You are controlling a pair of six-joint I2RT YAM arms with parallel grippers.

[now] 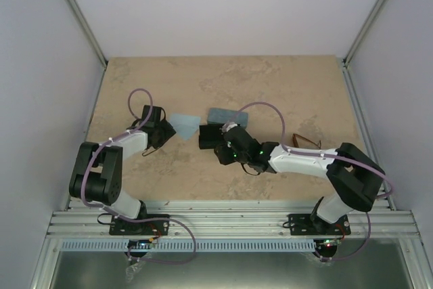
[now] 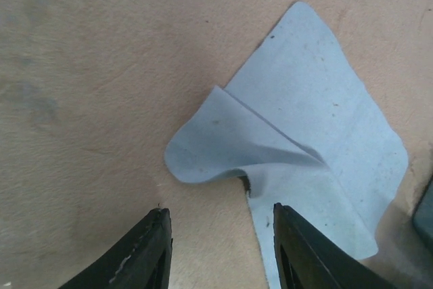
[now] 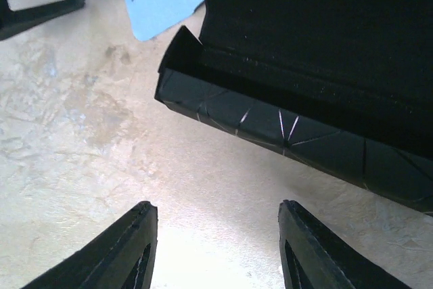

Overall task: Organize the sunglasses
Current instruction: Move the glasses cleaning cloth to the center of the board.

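On the beige stone-look table [image 1: 298,86], organizing looks barely begun. The oblong black case [image 3: 291,133] lies open, apparently empty; the grey-blue oblong case [image 1: 226,116] behind it hides its contents. The left gripper [image 2: 220,248], over the light-blue cloth [image 2: 325,140], and right gripper [image 3: 216,248], facing the black case, gape empty. The brown-framed sunglasses [image 1: 306,142] lie loose beside the right arm [image 1: 304,160]

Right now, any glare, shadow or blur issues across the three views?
Right wrist: strong glare on the table low in frame, and the inside of the open black case reads solid black. Left wrist: even light, only a soft shadow under the cloth fold. Top external: evenly lit but soft, small things lack detail.
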